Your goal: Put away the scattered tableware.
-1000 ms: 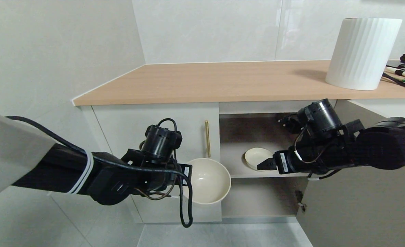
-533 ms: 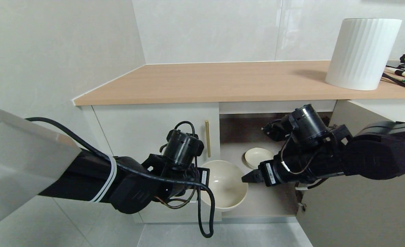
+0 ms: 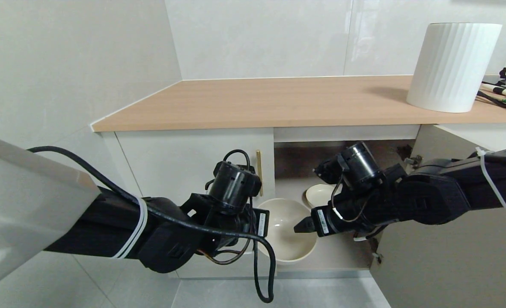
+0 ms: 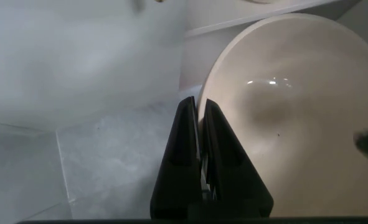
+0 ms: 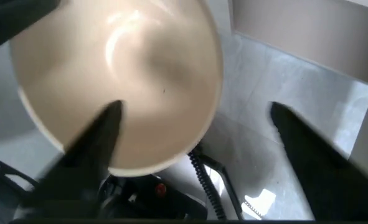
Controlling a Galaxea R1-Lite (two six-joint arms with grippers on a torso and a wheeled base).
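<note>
One large round cream bowl (image 4: 289,112) is held before white cabinet shelf (image 3: 288,192), rim pinched by left gripper (image 4: 199,109). Right gripper (image 5: 195,107) is spread wide over rim; knock could loosen pinch. Small cream bowl (image 3: 319,193), farther in, could be struck.

Bare shelf (image 3: 286,188) beside small bowl (image 3: 318,194), large bowl (image 3: 288,233) before opening
</note>
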